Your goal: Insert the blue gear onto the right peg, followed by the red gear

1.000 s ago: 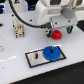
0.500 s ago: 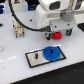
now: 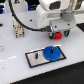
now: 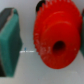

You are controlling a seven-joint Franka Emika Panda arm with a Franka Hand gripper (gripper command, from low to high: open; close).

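Observation:
The blue gear (image 3: 50, 52) lies flat on the right part of the black-framed white plate (image 3: 33, 59). It covers the right peg, whose black tip shows through the hub. Behind the plate, the red gear (image 3: 58, 35) sits on the white table with my gripper (image 3: 56, 32) low over it. In the wrist view the red gear (image 4: 56, 42) fills most of the picture, its hub hole showing. One teal finger pad (image 4: 9, 42) stands beside it with a strip of white table between them. The other finger shows in part at the right edge. The gripper looks open.
A black-and-white fixture (image 3: 19, 31) stands at the exterior view's left, with the arm's black cable looping above it. Dark objects line the back edge of the white table (image 3: 70, 67).
The gripper has settled slightly lower around the red gear. The blue gear and the plate have not moved.

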